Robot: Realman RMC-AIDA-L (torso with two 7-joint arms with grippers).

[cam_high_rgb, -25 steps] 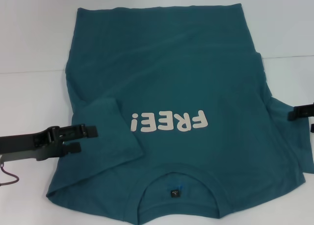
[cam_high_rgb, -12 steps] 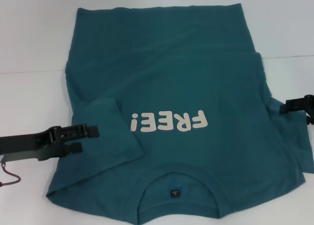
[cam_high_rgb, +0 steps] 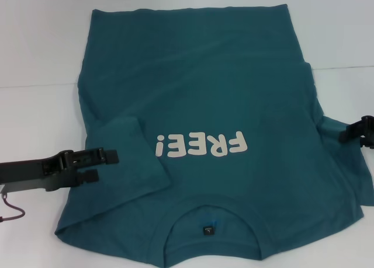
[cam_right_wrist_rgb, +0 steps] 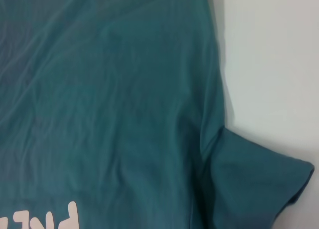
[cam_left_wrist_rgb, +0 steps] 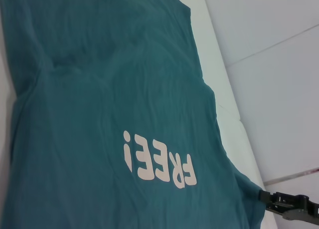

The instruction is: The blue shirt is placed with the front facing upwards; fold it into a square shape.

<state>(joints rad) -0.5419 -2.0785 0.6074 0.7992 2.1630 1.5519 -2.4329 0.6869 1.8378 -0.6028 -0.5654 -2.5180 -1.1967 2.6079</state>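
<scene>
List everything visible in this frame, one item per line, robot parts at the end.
blue shirt: one, dark teal-blue, spread front up across the table, collar toward the robot, left sleeve folded inward
FREE! lettering: one, white, on the chest
tag: one, dark, inside the collar
table: one, white, under the shirt
left gripper: one, black, fingers open over the shirt's left edge
right gripper: one, black, at the right sleeve

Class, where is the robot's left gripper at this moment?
In the head view, the left gripper is on the robot's left, over the folded-in sleeve of the blue shirt, left of the "FREE!" lettering.
</scene>
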